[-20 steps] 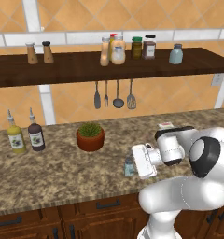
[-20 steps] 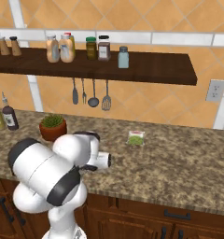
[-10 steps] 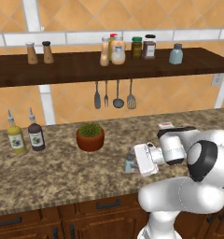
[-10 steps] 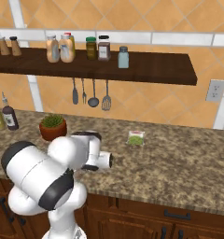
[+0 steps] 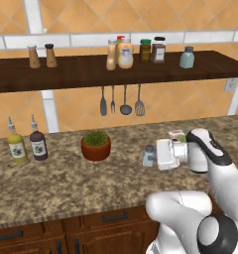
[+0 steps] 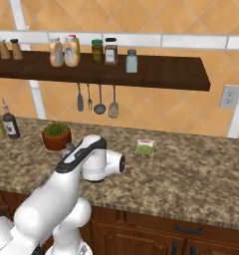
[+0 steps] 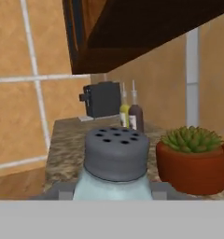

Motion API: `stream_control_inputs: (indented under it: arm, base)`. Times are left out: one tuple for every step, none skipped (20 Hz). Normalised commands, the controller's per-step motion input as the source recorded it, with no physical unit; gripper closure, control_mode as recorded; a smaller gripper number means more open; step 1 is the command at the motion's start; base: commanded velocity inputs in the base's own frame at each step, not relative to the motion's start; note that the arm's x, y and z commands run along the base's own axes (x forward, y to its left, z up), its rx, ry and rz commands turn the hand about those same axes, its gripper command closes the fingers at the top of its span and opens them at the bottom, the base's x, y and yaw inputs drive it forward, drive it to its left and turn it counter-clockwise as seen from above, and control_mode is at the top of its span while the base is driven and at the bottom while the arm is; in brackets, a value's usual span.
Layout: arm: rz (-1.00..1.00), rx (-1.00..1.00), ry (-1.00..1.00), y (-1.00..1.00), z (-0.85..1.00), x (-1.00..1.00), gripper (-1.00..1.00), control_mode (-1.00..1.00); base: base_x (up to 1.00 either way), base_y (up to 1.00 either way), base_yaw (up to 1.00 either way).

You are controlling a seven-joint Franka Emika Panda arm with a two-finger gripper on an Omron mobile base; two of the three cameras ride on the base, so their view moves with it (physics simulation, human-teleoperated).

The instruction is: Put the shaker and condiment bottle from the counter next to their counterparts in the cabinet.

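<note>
In the left base view, at the upper left, two brown shakers (image 5: 41, 55) stand on the cabinet (image 5: 81, 74), the long dark shelf board; toward upper centre stand the slim condiment bottle (image 5: 111, 54) and the wider peach bottle (image 5: 125, 54), touching or nearly so, with a red-capped thing half hidden behind them; next come two dark jars (image 5: 152, 49), too small to read; at the upper right stands one look-alike blue-grey shaker (image 5: 187, 57). Four utensils (image 5: 120, 99) hang below the shelf. On the counter (image 5: 61, 183), at the left, are two spouted bottles (image 5: 26, 143), one yellow-green and one dark; at centre is one potted plant (image 5: 95, 145); right of centre is the shaker (image 5: 148, 155), upright, its lower part hard to make out against the white hand; behind the hand a small green-and-white packet (image 5: 176, 133) is partly covered. The gripper (image 5: 151, 158) sits at the shaker, fingers blurred there; in the hand view the shaker (image 7: 115, 163) fills the lower centre with a grey finger tip (image 7: 60, 190) pressed at each side, so the pincer is pinching the shaker, whose base is cut off by the frame's bottom; whether it rests on the counter I cannot tell. In the right base view the arm covers most of the shaker; only a grey scrap shows beside the plant (image 6: 56, 136); the packet (image 6: 145, 146) lies clear at centre.
</note>
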Motion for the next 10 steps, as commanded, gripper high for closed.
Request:
stream_control_inputs:
  arm:
    - [-0.47, -0.2, 0.01, -0.23, 1.0, -0.42, 1.0, -1.0]
    - [-0.49, -0.21, 0.05, -0.39, 1.0, -0.29, 1.0, -1.0]
    - [-0.52, -0.24, 0.08, -0.51, 1.0, -0.06, 1.0, -1.0]
    - [-0.53, -0.25, 0.09, -0.61, 1.0, -0.05, 1.0, -1.0]
    - [-0.53, -0.27, 0.08, -0.7, 1.0, 0.0, 1.0, -1.0]
    - [-0.53, -0.27, 0.07, -0.7, 0.97, 0.0, 1.0, -1.0]
    - [-0.53, -0.27, 0.06, -0.72, 0.96, 0.0, 1.0, -1.0]
    - [-0.53, -0.26, 0.06, -0.75, 1.0, 0.0, 1.0, -1.0]
    - [-0.53, -0.25, 0.05, -0.74, 1.0, 0.0, 1.0, -1.0]
    - [-0.54, -0.24, 0.05, -0.74, 1.0, 0.0, 1.0, -1.0]
  base:
    - [0.0, 0.0, 0.0]
    - [0.0, 0.0, 0.0]
    - [0.0, 0.0, 0.0]
    - [0.0, 0.0, 0.0]
    - [0.0, 0.0, 0.0]
    - [0.0, 0.0, 0.0]
    - [0.0, 0.0, 0.0]
    - [0.0, 0.0, 0.0]
    - [0.0, 0.0, 0.0]
    - [0.0, 0.0, 0.0]
